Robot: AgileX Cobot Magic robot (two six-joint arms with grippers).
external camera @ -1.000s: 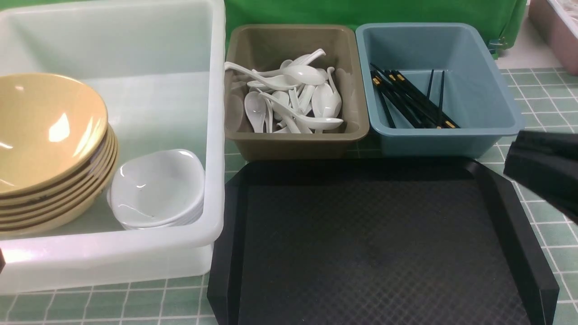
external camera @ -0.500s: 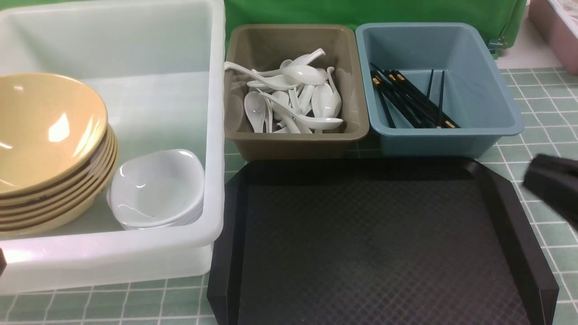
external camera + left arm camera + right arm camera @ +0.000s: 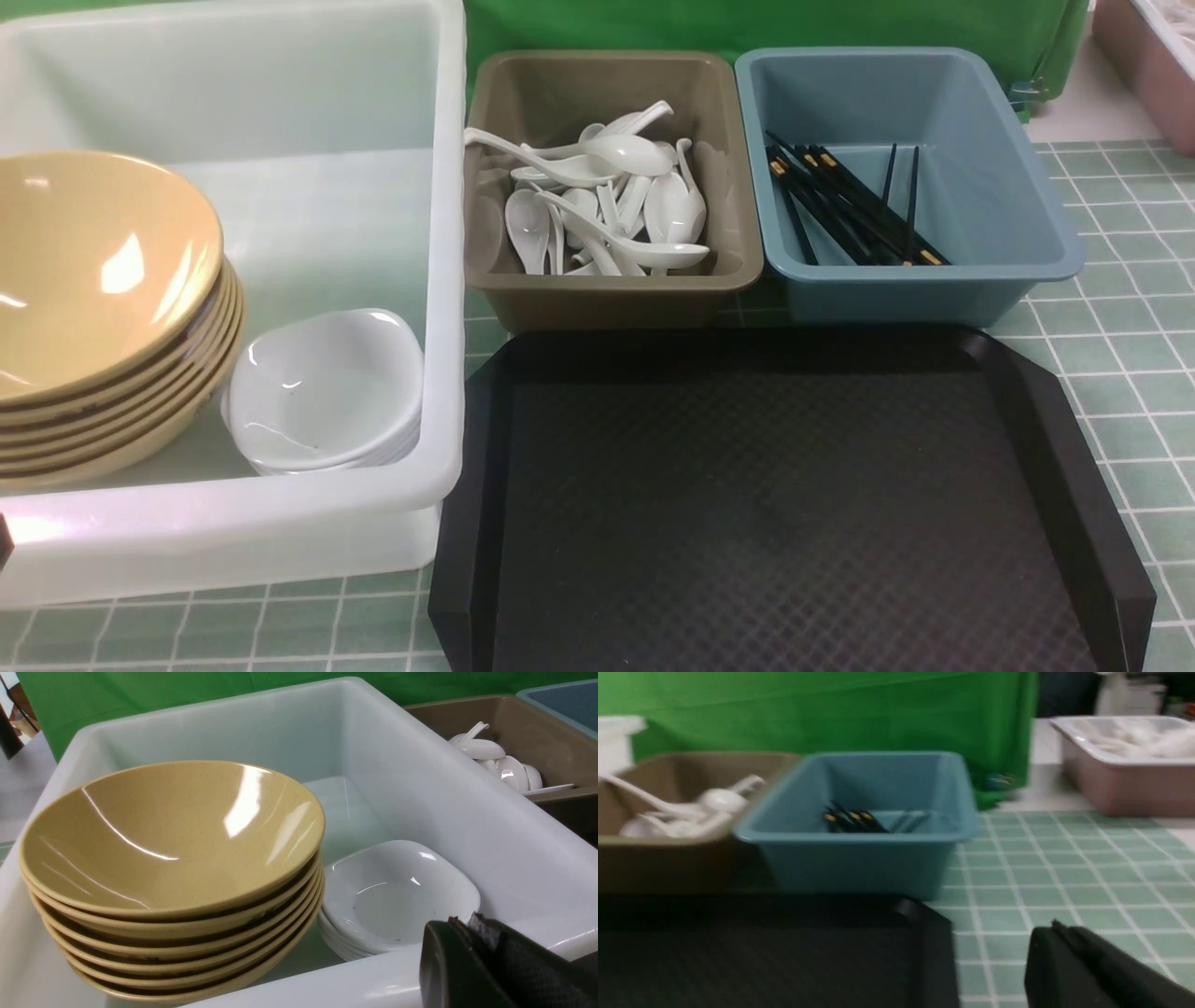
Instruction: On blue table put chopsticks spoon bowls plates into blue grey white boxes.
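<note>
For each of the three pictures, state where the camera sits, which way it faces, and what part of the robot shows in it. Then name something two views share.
Front: between the arms, facing forward and down over the black tray to the three boxes; a sliver of the left gripper shows at the left edge.
Left wrist: on the left arm, facing into the white box at bowls and plates; left gripper shows, shut.
Right wrist: on the right arm, low over the table, facing the blue box; right gripper shows, shut.
Shared: the chopsticks show in front and right wrist views.

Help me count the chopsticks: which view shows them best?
The front view: the chopsticks lie mostly in sight, seen from above inside the blue box. The right wrist view is blurred and shows only their gold-banded ends above the rim. The left wrist view shows none.
</note>
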